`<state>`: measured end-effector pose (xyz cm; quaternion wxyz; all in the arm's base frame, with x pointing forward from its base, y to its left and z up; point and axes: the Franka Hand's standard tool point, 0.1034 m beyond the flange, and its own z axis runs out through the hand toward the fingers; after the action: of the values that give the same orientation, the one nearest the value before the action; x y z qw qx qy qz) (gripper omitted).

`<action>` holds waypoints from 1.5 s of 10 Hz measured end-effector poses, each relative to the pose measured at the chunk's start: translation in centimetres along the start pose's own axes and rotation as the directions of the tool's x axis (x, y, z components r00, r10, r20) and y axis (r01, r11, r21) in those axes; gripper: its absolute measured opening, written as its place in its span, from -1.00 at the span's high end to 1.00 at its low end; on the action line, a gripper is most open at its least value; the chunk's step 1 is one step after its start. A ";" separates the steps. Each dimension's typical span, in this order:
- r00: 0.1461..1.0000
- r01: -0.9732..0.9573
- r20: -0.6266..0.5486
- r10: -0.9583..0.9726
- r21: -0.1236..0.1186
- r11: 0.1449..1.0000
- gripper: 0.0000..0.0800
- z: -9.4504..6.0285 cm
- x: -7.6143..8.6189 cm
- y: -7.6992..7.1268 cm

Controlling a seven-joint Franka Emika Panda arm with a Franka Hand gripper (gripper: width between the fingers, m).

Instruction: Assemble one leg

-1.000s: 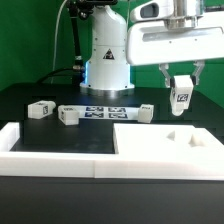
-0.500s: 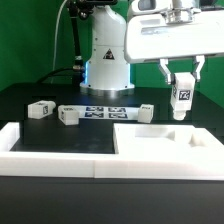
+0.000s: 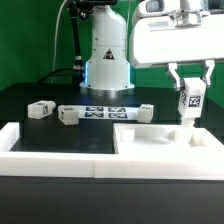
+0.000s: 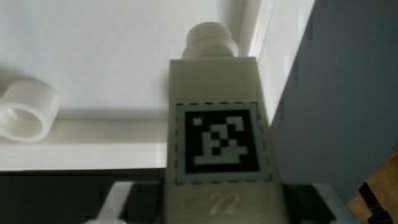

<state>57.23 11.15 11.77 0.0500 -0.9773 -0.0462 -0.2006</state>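
Leg (image 3: 191, 102) hangs upright, clamped between the jaws.

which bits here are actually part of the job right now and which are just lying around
In the job:
- leg, held in the end effector
- wide white panel, likely where it goes

Lying about:
- three spare legs
- marker board
- border rail

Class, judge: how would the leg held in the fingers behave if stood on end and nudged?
The leg looks rigid, hanging straight from the fingers. Its flat sides probably prevent rolling. Narrow and tall, it would likely tip easily.
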 end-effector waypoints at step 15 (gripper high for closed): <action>0.992 0.025 -0.122 -0.026 -0.010 1.000 0.26 3.5 3.6 0.3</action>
<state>61.87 11.54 9.96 0.0460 -0.9627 -0.0548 -0.2609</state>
